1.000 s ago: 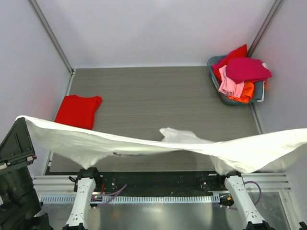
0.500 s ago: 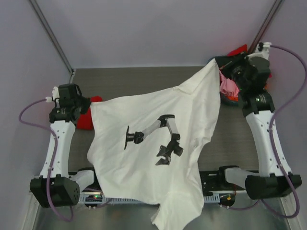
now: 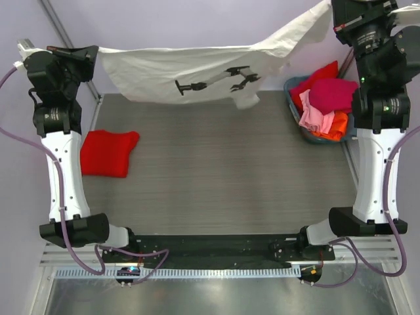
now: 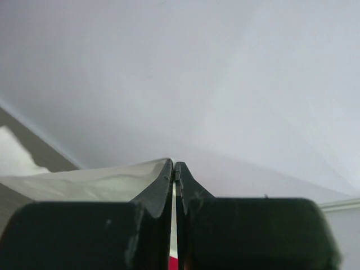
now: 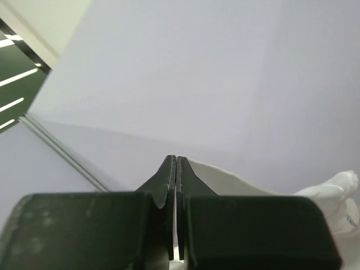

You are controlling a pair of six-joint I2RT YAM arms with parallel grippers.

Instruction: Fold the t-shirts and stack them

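White t-shirt [image 3: 197, 65] hangs stretched between both arms, high over the far edge of the table [image 3: 223, 177], print facing the camera. Left gripper [image 3: 90, 52] pinches one top corner and right gripper [image 3: 331, 16] the other, jaws clamped tight on cloth. Folded red t-shirt [image 3: 105, 152] lies at left; other t-shirts [image 3: 335, 95] sit heaped in the basket [image 3: 354, 123]. To lay it well, keep tension even, lower both ends together and draw it nearward so it lands flat. Half a second ago it sagged low across the table and over the near edge; now it is raised and taut.
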